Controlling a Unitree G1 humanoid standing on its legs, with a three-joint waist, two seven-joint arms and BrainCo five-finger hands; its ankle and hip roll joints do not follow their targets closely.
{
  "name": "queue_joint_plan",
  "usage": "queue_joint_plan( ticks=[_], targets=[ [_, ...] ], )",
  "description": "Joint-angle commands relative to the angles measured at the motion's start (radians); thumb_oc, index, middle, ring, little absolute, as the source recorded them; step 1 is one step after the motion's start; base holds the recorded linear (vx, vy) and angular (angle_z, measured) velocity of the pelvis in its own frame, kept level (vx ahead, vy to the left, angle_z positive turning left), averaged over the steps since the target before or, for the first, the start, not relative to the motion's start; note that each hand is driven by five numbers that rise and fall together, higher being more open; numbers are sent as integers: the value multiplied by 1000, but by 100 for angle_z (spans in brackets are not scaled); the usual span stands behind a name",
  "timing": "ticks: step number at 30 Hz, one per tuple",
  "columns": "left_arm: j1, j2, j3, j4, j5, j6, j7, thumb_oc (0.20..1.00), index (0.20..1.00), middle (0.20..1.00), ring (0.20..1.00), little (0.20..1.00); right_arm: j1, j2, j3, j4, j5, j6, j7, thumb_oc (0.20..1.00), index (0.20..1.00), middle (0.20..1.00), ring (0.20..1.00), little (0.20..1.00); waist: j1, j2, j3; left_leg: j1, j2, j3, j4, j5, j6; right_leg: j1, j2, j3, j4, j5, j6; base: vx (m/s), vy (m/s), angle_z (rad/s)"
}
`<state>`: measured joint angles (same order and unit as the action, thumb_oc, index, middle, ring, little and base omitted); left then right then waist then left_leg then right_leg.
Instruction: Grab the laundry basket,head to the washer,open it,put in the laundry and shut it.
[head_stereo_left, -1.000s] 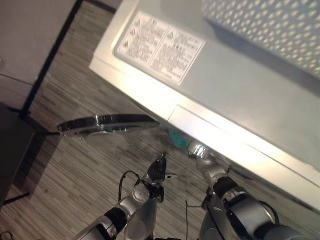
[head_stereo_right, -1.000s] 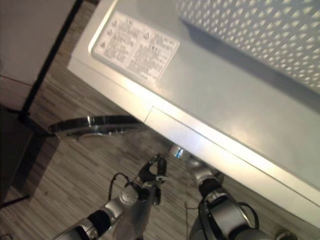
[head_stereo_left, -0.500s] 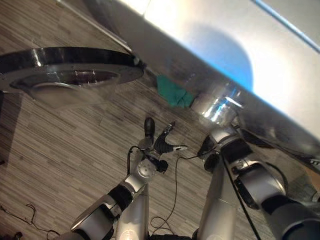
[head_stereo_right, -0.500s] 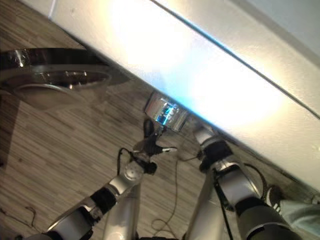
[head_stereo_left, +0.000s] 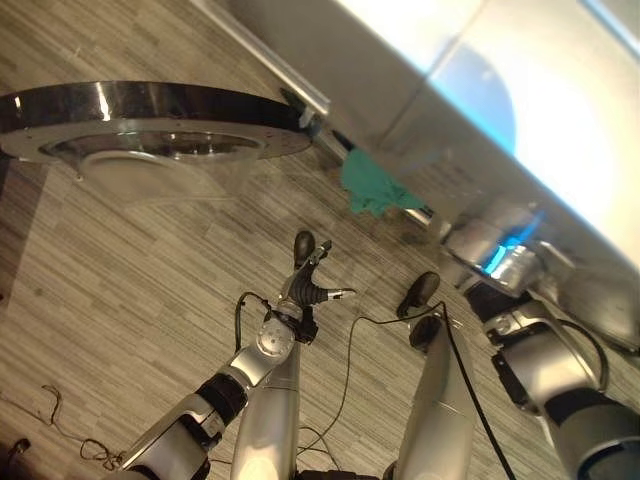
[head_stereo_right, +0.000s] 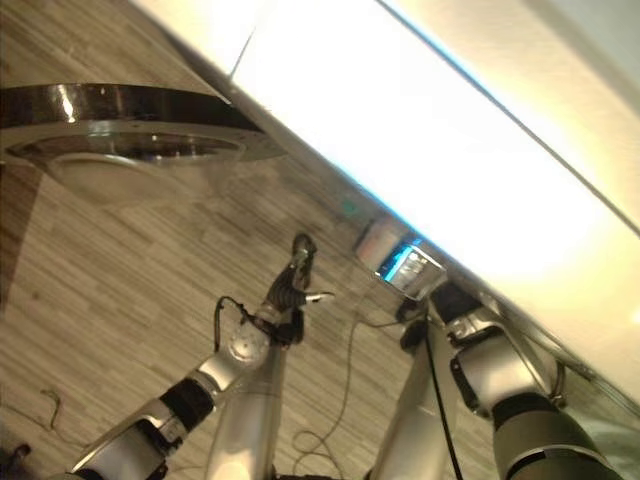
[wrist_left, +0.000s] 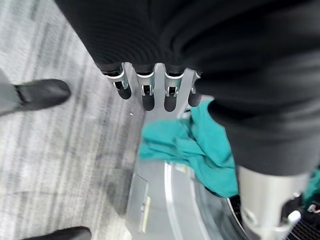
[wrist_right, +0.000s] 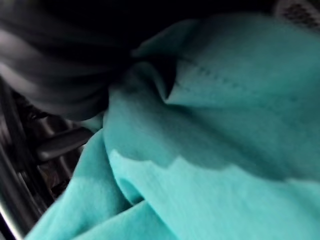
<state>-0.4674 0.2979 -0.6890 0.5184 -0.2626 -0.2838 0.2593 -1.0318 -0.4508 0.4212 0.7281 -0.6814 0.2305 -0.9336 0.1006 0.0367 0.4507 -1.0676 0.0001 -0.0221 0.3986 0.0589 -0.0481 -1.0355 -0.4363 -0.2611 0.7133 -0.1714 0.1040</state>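
The washer (head_stereo_left: 470, 70) fills the top right, its round door (head_stereo_left: 150, 110) swung open to the left. A teal cloth (head_stereo_left: 375, 185) hangs over the lower rim of the door opening. My left hand (head_stereo_left: 305, 275) hovers in front of the washer, well short of that cloth (wrist_left: 200, 150), with its fingers (wrist_left: 148, 97) relaxed and holding nothing. My right arm reaches under the washer's front into the opening. Close against my right hand (wrist_right: 55, 70) lies bunched teal cloth (wrist_right: 225, 125); the fingers are hidden.
Striped wood-look floor (head_stereo_left: 120, 290) spreads to the left and below. The open door sticks out over it at the left. The washer's grey metal door rim (wrist_left: 170, 210) curves beneath the hanging cloth.
The camera has tipped down toward the floor, so the washer's top and the white basket on it have left the picture. My right arm has gone further to the right along the washer's front.
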Motion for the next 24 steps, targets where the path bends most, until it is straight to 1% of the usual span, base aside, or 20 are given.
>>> queue_joint_plan(
  ticks=[1, 2, 3, 4, 7, 9, 10, 11, 12, 13, 15, 16, 17, 18, 19, 20, 21, 22, 23, 24],
  targets=[
    [88, -10, -50, -27, 3, -46, -17, 1000, 1000, 1000, 1000, 1000, -224, -191, 60, 92, -12, 20, -13, 200, 200, 200, 200, 200, 45, 34, -160, -30, 56, -60, 87, -177, -69, 33, -56, 84, -198, 108, 126, 12, -9, 17],
    [102, 7, -56, -45, -13, -49, -27, 1000, 1000, 1000, 1000, 1000, -279, -254, 103, 181, 14, 26, -5, 200, 200, 200, 200, 200, 69, 36, -166, -44, 51, -62, 83, -170, -74, 28, -66, 72, -197, 107, 131, 17, 30, 21],
    [106, 9, -53, -56, -23, -46, -29, 1000, 1000, 1000, 1000, 1000, -320, -281, 148, 236, 26, 20, -6, 200, 200, 200, 200, 200, 82, 44, -167, -56, 45, -62, 82, -167, -75, 17, -70, 70, -194, 108, 135, 30, 28, 27],
    [111, 12, -54, -66, -31, -46, -36, 1000, 1000, 1000, 1000, 1000, -358, -317, 198, 273, 25, 23, 3, 200, 200, 200, 200, 200, 93, 45, -170, -66, 43, -62, 80, -165, -77, 9, -78, 64, -192, 107, 139, 25, 23, 31],
    [125, 26, -51, -89, -47, -38, -52, 1000, 1000, 1000, 1000, 1000, -450, -408, 309, 321, 6, 32, 41, 200, 200, 200, 200, 200, 112, 48, -179, -95, 36, -65, 83, -157, -82, -18, -88, 56, -180, 106, 145, 19, -2, 21],
    [136, 27, -50, -92, -51, -33, -53, 1000, 1000, 1000, 1000, 1000, -496, -455, 350, 308, -1, 47, 39, 200, 200, 200, 200, 200, 116, 44, -185, -103, 35, -63, 77, -152, -85, -25, -91, 55, -180, 108, 147, 38, 24, 7],
    [142, 22, -47, -87, -52, -28, -55, 1000, 1000, 1000, 1000, 1000, -518, -483, 361, 286, -4, 60, 34, 200, 200, 200, 200, 200, 115, 42, -188, -101, 38, -61, 68, -149, -85, -25, -94, 53, -186, 110, 148, 29, 14, 7],
    [141, 20, -48, -86, -52, -28, -55, 1000, 1000, 1000, 1000, 1000, -519, -485, 363, 283, -4, 62, 36, 200, 200, 200, 200, 200, 116, 44, -187, -101, 38, -60, 66, -148, -85, -25, -94, 53, -187, 110, 148, 47, 56, -22],
    [142, 4, -39, -70, -47, -21, -50, 1000, 1000, 1000, 1000, 1000, -515, -512, 357, 225, -24, 89, 41, 200, 200, 200, 200, 200, 112, 40, -188, -91, 41, -50, 51, -146, -82, -18, -92, 52, -199, 117, 149, 46, 66, -24],
    [139, -5, -32, -59, -41, -19, -48, 1000, 1000, 1000, 1000, 1000, -511, -518, 348, 172, -46, 105, 37, 200, 200, 200, 200, 200, 107, 37, -188, -86, 42, -47, 46, -147, -80, -14, -92, 52, -209, 120, 149, 60, 65, -18],
    [128, -34, -13, -36, -42, -17, -42, 1000, 1000, 1000, 1000, 1000, -467, -515, 289, 74, -85, 143, 46, 200, 200, 200, 200, 200, 95, 33, -185, -70, 45, -39, 32, -150, -75, 1, -91, 52, -238, 133, 148, 20, 11, 9],
    [128, -33, -14, -33, -41, -18, -42, 1000, 1000, 1000, 1000, 1000, -457, -516, 280, 64, -90, 147, 50, 200, 200, 200, 200, 200, 95, 31, -185, -67, 45, -39, 30, -149, -75, 5, -91, 52, -241, 135, 148, 25, 26, -16],
    [117, -54, -5, -22, -41, -19, -32, 1000, 1000, 1000, 1000, 1000, -398, -459, 181, 17, -75, 166, 30, 200, 200, 200, 200, 200, 86, 34, -179, -46, 48, -32, 14, -151, -70, 23, -87, 52, -271, 149, 148, -50, 48, -20],
    [107, -60, -5, -15, -40, -21, -25, 1000, 1000, 1000, 1000, 1000, -355, -405, 104, -18, -50, 169, 7, 200, 200, 200, 200, 200, 79, 33, -168, -41, 43, -26, -1, -119, -62, 30, -86, 44, -303, 187, 139, -51, 77, 0],
    [95, -68, -4, -5, -43, -23, -14, 1000, 1000, 1000, 1000, 1000, -313, -344, 35, -35, -12, 160, -19, 200, 200, 200, 200, 200, 71, 34, -163, -29, 43, -22, -14, -115, -57, 43, -83, 44, -326, 200, 139, -67, 53, 8],
    [99, -62, -8, -4, -43, -24, -14, 1000, 1000, 1000, 1000, 1000, -299, -342, 23, -43, -15, 161, -19, 200, 200, 200, 200, 200, 73, 27, -160, -20, 44, -21, -16, -116, -58, 52, -81, 43, -330, 200, 139, -17, 69, 5],
    [85, -71, -17, -5, -49, -33, 7, 1000, 1000, 1000, 1000, 1000, -222, -195, -124, -87, 124, 99, -94, 200, 200, 200, 200, 200, 62, 28, -148, 10, 39, -9, -38, -113, -52, 85, -74, 42, -380, 229, 140, -23, 76, -2],
    [75, -74, -32, -18, -46, -34, 17, 1000, 1000, 1000, 1000, 1000, -190, -94, -192, -88, 232, 47, -139, 200, 200, 200, 200, 200, 57, 35, -142, 26, 35, 3, -58, -108, -46, 104, -74, 43, -416, 252, 142, 44, 55, -17],
    [76, -72, -32, -19, -47, -33, 18, 1000, 1000, 1000, 1000, 1000, -188, -92, -192, -88, 233, 46, -140, 200, 200, 200, 200, 200, 58, 32, -148, 41, 40, -1, -61, -133, -50, 117, -69, 48, -415, 229, 150, -13, 58, -24],
    [73, -71, -40, -25, -51, -35, 20, 1000, 1000, 1000, 1000, 1000, -174, -49, -213, -94, 273, 18, -159, 200, 200, 200, 200, 200, 53, 39, -137, 42, 26, 9, -71, -104, -42, 122, -72, 47, -443, 263, 143, -3, 47, -26]
  ],
)
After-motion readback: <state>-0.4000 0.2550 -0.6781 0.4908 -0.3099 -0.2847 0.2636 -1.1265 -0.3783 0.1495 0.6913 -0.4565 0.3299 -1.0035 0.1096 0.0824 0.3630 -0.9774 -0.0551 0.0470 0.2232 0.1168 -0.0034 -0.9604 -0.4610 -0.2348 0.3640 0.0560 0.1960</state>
